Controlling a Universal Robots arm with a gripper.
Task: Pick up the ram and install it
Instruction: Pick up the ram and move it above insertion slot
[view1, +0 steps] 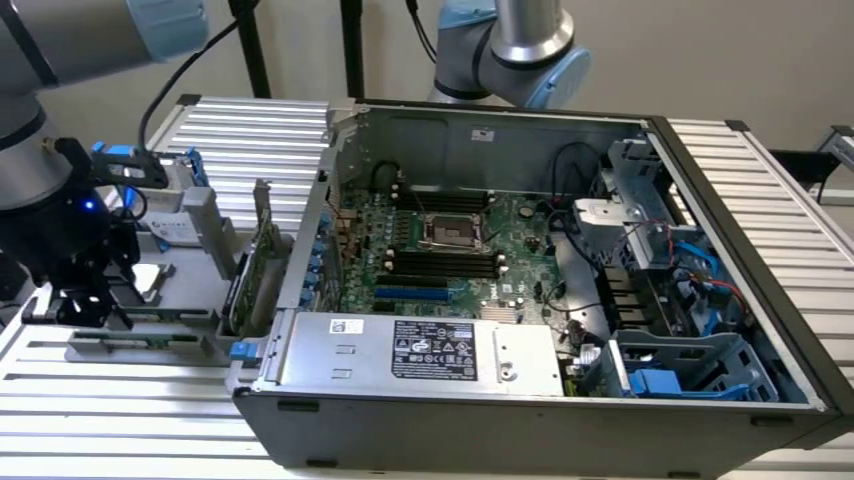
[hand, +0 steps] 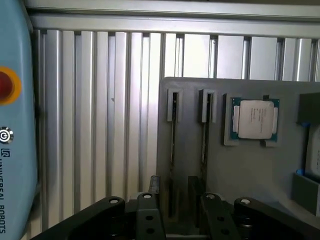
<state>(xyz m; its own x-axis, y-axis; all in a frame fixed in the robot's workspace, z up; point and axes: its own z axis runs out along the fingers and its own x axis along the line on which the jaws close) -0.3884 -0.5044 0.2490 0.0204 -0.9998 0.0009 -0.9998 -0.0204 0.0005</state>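
The ram (hand: 173, 150) stands on edge in a narrow groove of the grey holder plate (hand: 240, 175), showing as a thin dark strip. A second strip (hand: 205, 145) sits in the neighbouring groove. My gripper (hand: 175, 189) hangs just above the plate, open, with one dark finger (hand: 154, 186) on either side of the first groove and nothing gripped. In the exterior view the gripper (view1: 83, 310) is low over the grey holder (view1: 147, 345) at that view's left, outside the open computer case (view1: 534, 400). The black memory slots (view1: 441, 265) lie on the motherboard.
A processor chip (hand: 255, 119) rests in a pocket of the plate. A light-blue pendant with a red button (hand: 12, 125) lies beside it. An upright green expansion card (view1: 260, 262) stands between holder and case. Ribbed aluminium table (view1: 134, 420) surrounds everything; a second arm (view1: 527, 50) rises behind the case.
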